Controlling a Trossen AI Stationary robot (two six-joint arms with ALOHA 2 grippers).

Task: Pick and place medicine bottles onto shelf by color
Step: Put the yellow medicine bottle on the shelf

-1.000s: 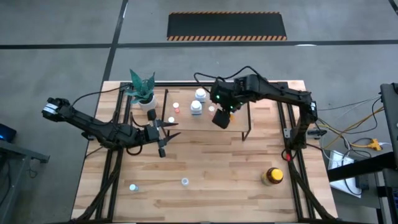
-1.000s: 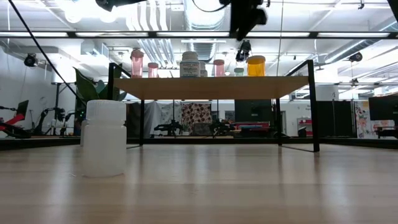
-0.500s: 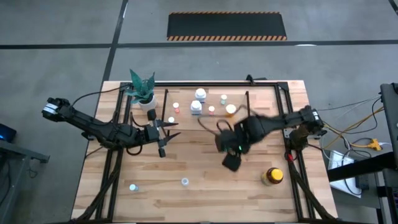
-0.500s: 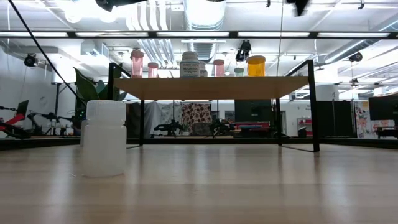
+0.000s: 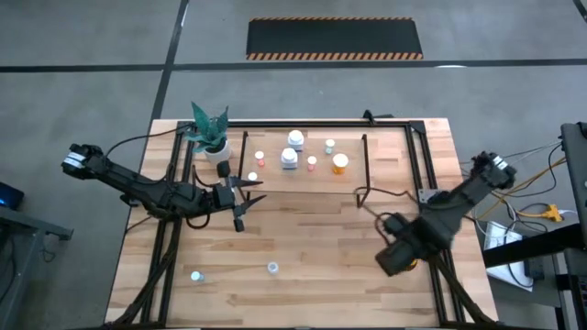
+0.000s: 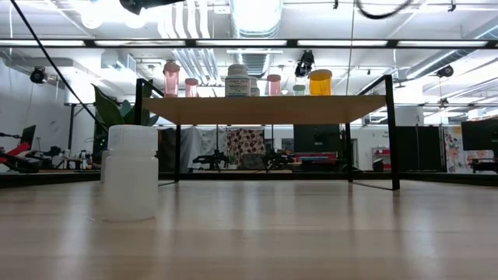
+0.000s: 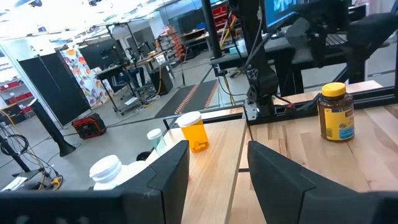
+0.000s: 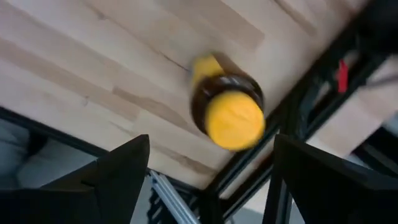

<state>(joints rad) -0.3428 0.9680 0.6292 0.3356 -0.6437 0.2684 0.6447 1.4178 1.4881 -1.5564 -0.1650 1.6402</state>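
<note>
We see the right gripper [image 8: 205, 177] spread wide above the amber bottle [image 8: 227, 106] near the surface's [image 5: 303, 238] right edge. Left gripper [image 7: 214, 168] is spread too, parked by the shelf's [image 5: 303, 197] left end.

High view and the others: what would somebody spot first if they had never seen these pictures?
Probably the right gripper, open above a big brown bottle with a yellow cap near the table's right front corner. Next, the shelf at the back, with a row of small bottles on top. The left gripper waits, open, at left centre.
</note>
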